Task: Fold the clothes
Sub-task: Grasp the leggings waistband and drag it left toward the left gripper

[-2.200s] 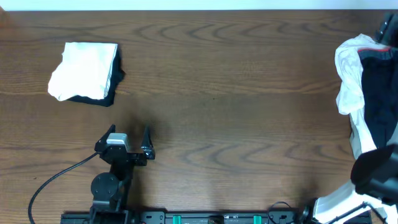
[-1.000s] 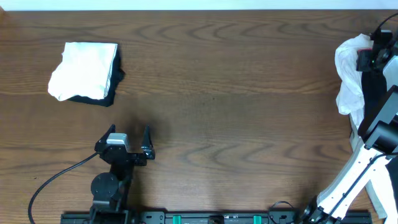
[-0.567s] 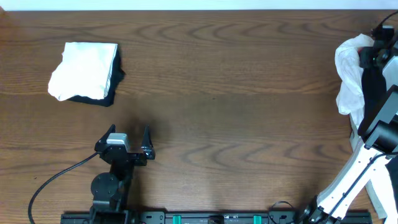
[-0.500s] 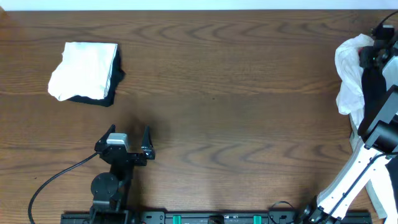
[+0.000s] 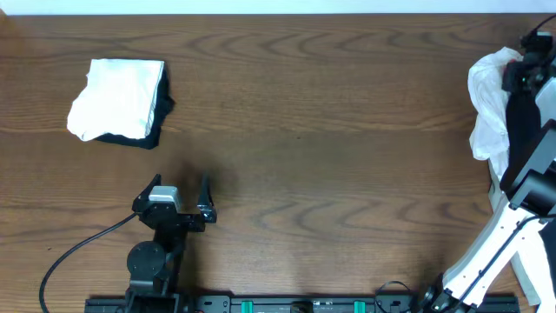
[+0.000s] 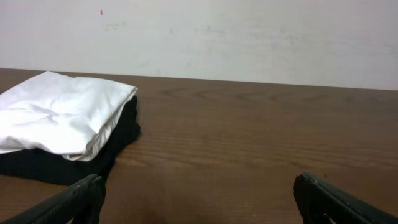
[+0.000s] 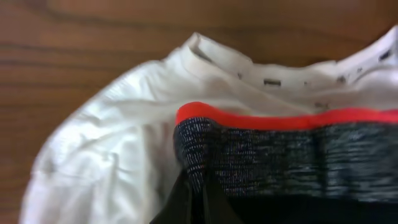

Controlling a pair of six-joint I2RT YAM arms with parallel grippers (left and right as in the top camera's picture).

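Note:
A folded stack, white cloth (image 5: 117,97) over black cloth, lies at the table's far left, and the white cloth (image 6: 59,111) also shows in the left wrist view. My left gripper (image 5: 181,184) (image 6: 199,205) stands open in front of it, apart, nothing between its fingers. An unfolded pile sits at the far right edge: a white garment (image 5: 488,100) (image 7: 118,143) and a dark grey garment with a red band (image 7: 280,149). My right gripper (image 5: 519,74) (image 7: 198,194) is shut on the dark garment's edge just below the band.
The brown wooden table (image 5: 330,148) runs between the two piles. A black cable (image 5: 69,252) trails from the left gripper's wrist at the front left. The right arm's white links (image 5: 486,252) rise along the right edge.
My right gripper has closed on the dark garment's edge atop the pile, having swung out over it earlier. The left arm and folded stack have not moved.

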